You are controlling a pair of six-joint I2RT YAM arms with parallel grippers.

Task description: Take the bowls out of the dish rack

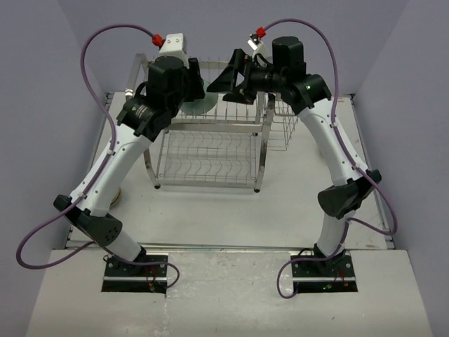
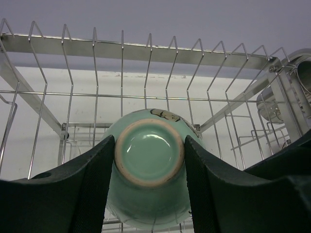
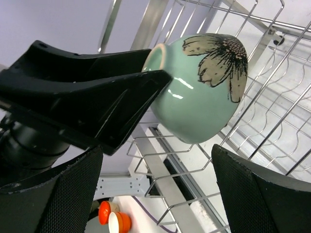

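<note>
The mint-green bowl [image 2: 148, 160], painted with a dark flower on one side, is found on the upper tier of the dish rack [image 1: 210, 151]. It is tipped so that its foot ring is turned toward the left wrist camera and its mouth toward the upright wires. It is clasped by the left gripper [image 2: 149, 145] at a middling spread, with its fingers [image 2: 90, 189] pressed to opposite sides of the body just by the foot. This hold is judged to suit the spot, since the narrow base is the part most easily reached while the rim is fenced in by the wires. Whether the bowl is clear of the wires or rests against them cannot be told. The right gripper [image 3: 156, 150] is spread wide and empty just beside the bowl, touching nothing, and is judged to be placed there either to receive the bowl or to stand clear of the placing. The step in hand is taken to be the setting of this bowl down in the rack. Care is thought to be needed so that the glazed wall is not let slip between the pads and the rim is not caught on a wire
</note>
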